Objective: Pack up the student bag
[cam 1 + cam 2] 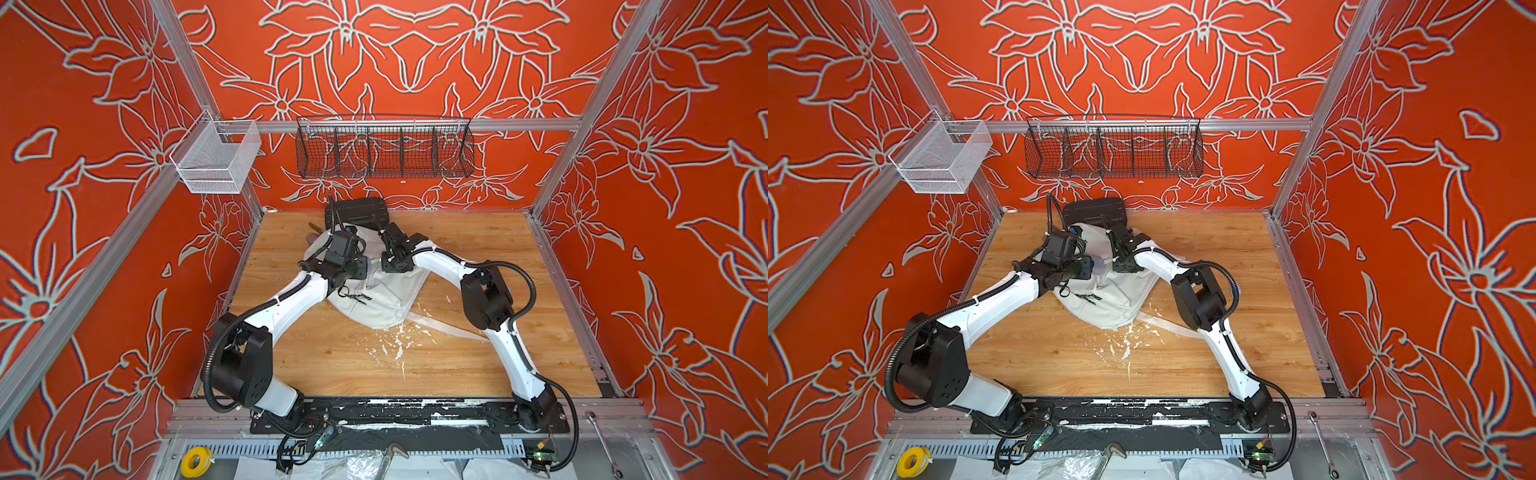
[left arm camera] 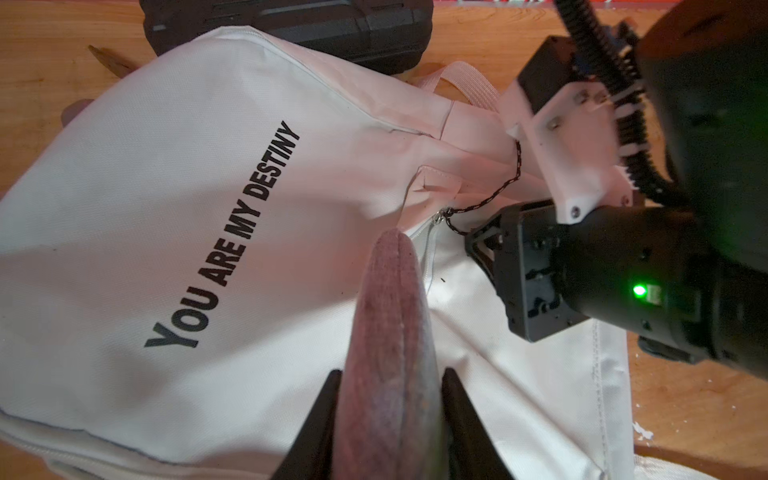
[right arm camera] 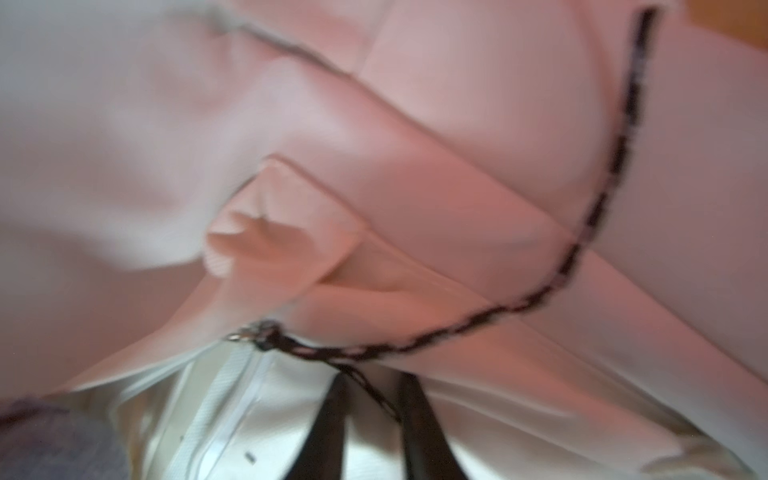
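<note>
White student bag (image 1: pixel 374 299) lying mid-table (image 1: pixel 478 353) beside black case (image 1: pixel 357 210). Left gripper (image 2: pixel 390 374) clamping mauve pouch (image 2: pixel 386 299) above it. Right gripper (image 3: pixel 372 386) straddling zip cord (image 3: pixel 457 328), jaws narrow, pinch unclear. Seemingly opening zip; next needing steady pull along track.

Your bag (image 1: pixel 376 301) lies on the table (image 1: pixel 478 357) near its back edge; the case (image 1: pixel 358 210) sits just behind, touching it.
</note>
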`<state>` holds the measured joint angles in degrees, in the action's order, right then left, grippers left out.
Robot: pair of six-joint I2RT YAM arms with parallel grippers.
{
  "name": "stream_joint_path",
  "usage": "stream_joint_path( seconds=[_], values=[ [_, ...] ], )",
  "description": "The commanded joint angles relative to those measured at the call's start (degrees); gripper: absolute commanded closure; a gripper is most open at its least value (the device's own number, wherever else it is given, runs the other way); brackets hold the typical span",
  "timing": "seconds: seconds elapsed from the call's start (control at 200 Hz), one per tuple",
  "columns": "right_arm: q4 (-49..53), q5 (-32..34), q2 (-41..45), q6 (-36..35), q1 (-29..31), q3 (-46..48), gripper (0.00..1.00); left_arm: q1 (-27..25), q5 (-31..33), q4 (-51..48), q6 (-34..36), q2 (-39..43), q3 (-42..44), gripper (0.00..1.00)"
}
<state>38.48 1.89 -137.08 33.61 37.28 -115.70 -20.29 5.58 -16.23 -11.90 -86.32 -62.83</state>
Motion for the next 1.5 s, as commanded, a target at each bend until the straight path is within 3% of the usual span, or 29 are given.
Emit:
stream_joint_path(
  seconds=[0.0,0.035,0.28,0.515,0.756,1.026,1.171,1.311,1.401,1.496],
  values=[
    [8.5,-2.5,-3.6,-1.6,-0.7,5.8,0.93,1.3,6.1,-2.1,-0.9,0.5,1.2,1.0],
    [8.9,-2.5,-3.1,-2.7,-1.0,6.6,1.0,1.2,6.3,-2.1,-1.1,0.9,1.6,1.0],
    [7.1,-2.5,2.9,-9.3,-2.5,10.3,1.0,1.1,5.4,1.4,-1.2,5.3,7.0,1.0],
    [5.8,-6.9,3.3,-6.1,-1.9,6.8,1.0,1.2,2.2,7.4,0.9,3.9,10.4,1.0],
    [4.8,-9.0,1.5,-3.3,-2.1,12.3,1.0,4.6,-13.4,14.3,-3.6,3.7,14.1,1.0],
    [-3.9,-9.5,6.0,-2.8,-2.0,16.6,1.0,11.2,-27.6,13.0,-5.9,0.8,14.5,1.0],
    [-5.9,-9.7,8.3,-3.8,-2.1,17.2,1.0,11.8,-26.4,13.4,-5.4,0.3,14.8,1.0],
    [-7.0,-10.9,10.4,-3.8,-2.2,17.3,1.0,12.3,-29.2,12.4,-5.0,-2.5,12.7,1.0],
    [-8.1,-11.5,12.9,-2.0,-1.9,17.8,0.72,12.4,-29.6,12.7,-5.1,-3.0,12.9,1.0],
    [-8.7,-12.9,14.3,0.4,-1.3,18.1,0.6,12.6,-29.8,12.2,-4.8,-3.3,13.0,1.0]
  ],
)
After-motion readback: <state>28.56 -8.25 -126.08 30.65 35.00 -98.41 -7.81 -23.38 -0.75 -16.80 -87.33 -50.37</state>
